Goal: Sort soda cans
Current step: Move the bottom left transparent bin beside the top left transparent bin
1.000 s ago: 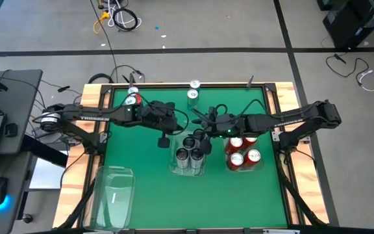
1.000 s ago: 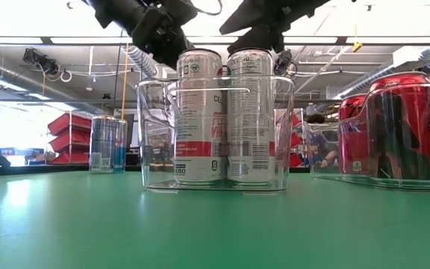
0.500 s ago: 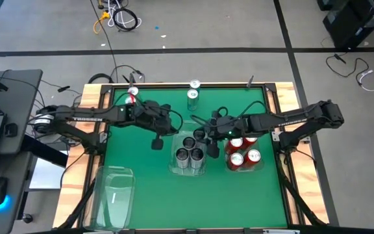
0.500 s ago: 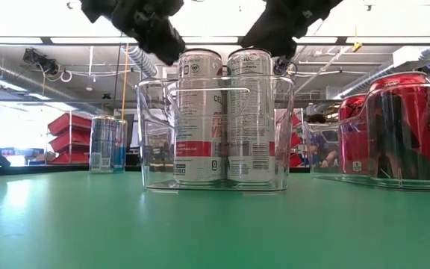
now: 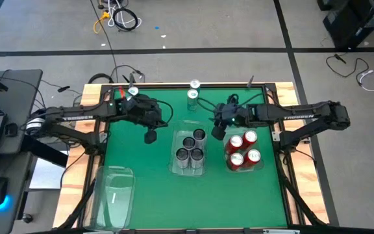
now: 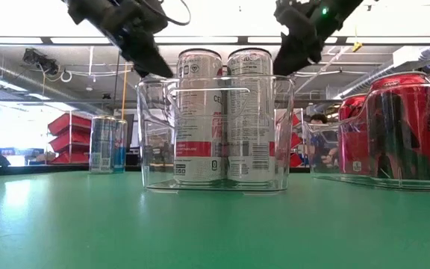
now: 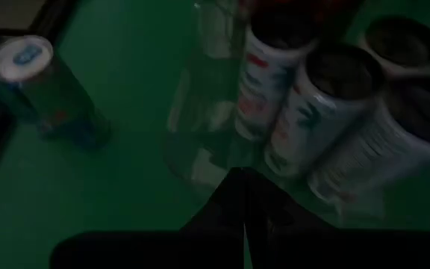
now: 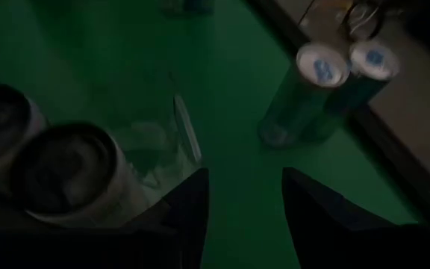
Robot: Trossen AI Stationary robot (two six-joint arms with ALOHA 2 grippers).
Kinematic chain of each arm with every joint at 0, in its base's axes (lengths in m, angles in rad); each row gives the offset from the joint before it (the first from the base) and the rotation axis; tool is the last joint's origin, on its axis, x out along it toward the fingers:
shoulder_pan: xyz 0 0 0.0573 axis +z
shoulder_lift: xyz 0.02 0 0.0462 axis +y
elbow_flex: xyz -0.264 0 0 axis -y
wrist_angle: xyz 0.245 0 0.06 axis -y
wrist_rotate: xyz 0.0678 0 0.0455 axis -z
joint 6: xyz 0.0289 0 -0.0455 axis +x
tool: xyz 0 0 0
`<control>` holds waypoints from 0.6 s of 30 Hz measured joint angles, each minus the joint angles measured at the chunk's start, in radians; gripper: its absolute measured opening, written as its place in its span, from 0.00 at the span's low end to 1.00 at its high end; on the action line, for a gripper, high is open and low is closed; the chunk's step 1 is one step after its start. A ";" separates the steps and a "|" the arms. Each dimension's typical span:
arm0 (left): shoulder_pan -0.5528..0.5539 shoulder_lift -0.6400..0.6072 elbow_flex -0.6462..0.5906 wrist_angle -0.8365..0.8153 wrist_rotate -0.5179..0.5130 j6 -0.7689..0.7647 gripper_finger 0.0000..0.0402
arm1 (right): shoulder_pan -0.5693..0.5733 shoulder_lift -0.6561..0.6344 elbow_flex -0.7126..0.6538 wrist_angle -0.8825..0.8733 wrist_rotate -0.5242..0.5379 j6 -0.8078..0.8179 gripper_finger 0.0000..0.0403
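Four grey-silver soda cans (image 5: 190, 149) stand upright in the clear centre bin (image 5: 174, 168), also seen in the low view (image 6: 222, 116). Several red cans (image 5: 242, 151) stand in a second clear bin to its right (image 6: 398, 127). Two pale-topped teal cans (image 5: 192, 91) stand by the far edge (image 8: 323, 75). Another teal can (image 7: 32, 82) stands near the far left corner. My left gripper (image 5: 150, 136) hovers shut just left of the centre bin (image 7: 245, 217). My right gripper (image 5: 217, 130) hovers open between the two bins, toward their far side (image 8: 241, 202). Neither holds anything.
A third clear bin (image 5: 112, 194) with no cans in it lies at the near left corner. Wooden rails (image 5: 274, 104) frame the green table. Bare green surface (image 5: 193, 201) stretches along the near side. A laptop and a mouse sit on a desk left of the table.
My right gripper has drawn back from over the centre bin toward the table's right and far side, leaving four cans showing in it. My left gripper has moved away from the bin toward the table's left.
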 joint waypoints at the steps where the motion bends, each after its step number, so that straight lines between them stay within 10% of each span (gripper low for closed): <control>1: -0.005 -0.015 0.000 -0.023 0.001 -0.001 0.00 | -0.013 0.000 -0.009 0.001 -0.022 0.000 0.39; 18: -0.288 -0.087 0.059 -0.714 0.011 -0.288 0.00 | -0.019 -0.010 -0.062 0.047 -0.064 -0.018 0.39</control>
